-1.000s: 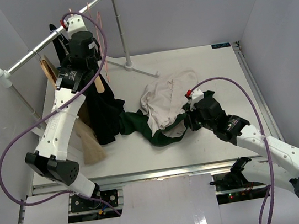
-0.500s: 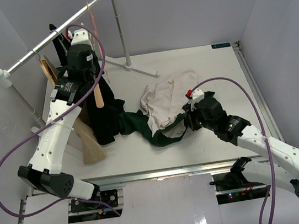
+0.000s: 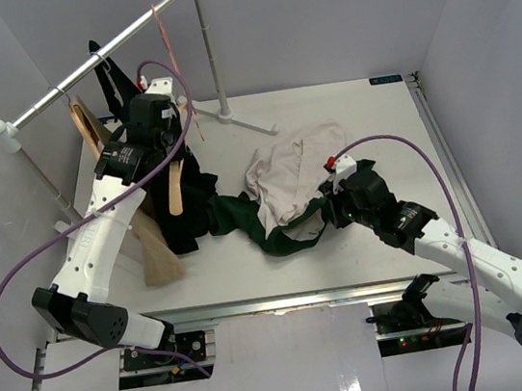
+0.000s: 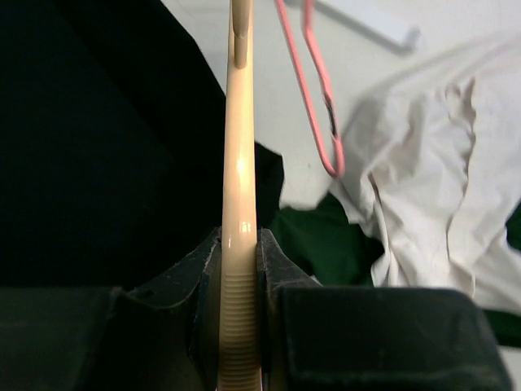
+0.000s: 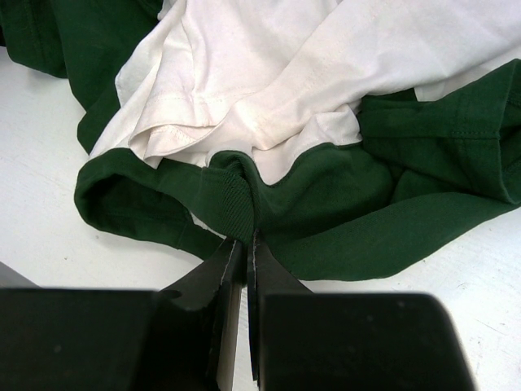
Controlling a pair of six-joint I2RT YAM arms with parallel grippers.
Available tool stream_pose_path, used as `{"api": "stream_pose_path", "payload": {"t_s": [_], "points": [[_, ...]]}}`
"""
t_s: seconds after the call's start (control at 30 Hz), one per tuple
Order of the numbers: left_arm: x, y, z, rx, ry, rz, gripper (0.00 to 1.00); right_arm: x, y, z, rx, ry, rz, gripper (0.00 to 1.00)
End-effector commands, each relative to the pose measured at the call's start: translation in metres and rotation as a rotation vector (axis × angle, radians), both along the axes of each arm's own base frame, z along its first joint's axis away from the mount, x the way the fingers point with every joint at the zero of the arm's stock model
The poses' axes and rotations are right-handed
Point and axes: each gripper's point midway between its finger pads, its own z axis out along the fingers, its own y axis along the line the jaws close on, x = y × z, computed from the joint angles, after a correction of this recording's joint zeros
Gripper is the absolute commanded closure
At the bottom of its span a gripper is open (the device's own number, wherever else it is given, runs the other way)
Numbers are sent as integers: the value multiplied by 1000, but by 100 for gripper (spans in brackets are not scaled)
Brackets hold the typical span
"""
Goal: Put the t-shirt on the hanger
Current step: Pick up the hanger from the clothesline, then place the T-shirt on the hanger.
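Note:
The t-shirt [image 3: 284, 187], dark green with a cream-white panel, lies crumpled on the table's middle. It also shows in the right wrist view [image 5: 342, 195] and the left wrist view [image 4: 423, 163]. My right gripper [image 3: 327, 208] is shut on its green ribbed neck edge [image 5: 246, 243]. My left gripper [image 3: 173, 155] is shut on the light wooden hanger [image 3: 173, 186] and holds it above the table's left side. In the left wrist view the hanger [image 4: 239, 163] runs straight out from between the fingers [image 4: 241, 248]. Its hook is not visible.
A clothes rail [image 3: 95, 55] on a white stand [image 3: 213, 61] crosses the back left. A thin pink wire hanger [image 3: 163, 34] hangs from it. A black garment [image 3: 181, 212] and a tan garment [image 3: 157, 249] hang at the left, beside the left arm.

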Motion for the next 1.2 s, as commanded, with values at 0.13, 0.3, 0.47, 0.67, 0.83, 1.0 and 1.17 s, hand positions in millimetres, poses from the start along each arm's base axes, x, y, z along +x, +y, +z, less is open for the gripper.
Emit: {"api": "stream_pose_path", "payload": {"t_s": [0.13, 0.3, 0.47, 0.67, 0.83, 1.0, 1.17], "points": [[-41, -54, -26, -48, 107, -343, 100, 9, -4, 8, 7, -38, -57, 92], [-76, -95, -31, -130, 145, -563, 100, 29, -21, 9, -43, -44, -211, 92], [-110, -114, -33, -109, 149, -637, 100, 42, -19, 18, -57, -19, -261, 92], [-131, -117, -16, -136, 95, -725, 100, 56, -13, 26, -47, 0, -303, 92], [-136, -111, -8, -126, 84, -720, 100, 64, -7, 24, -49, 21, -315, 92], [-135, -101, -6, -97, 89, -667, 100, 80, -9, 24, -66, 37, -353, 92], [-161, -93, 2, -145, 66, -701, 100, 85, -8, 23, -64, 50, -359, 92]]}}
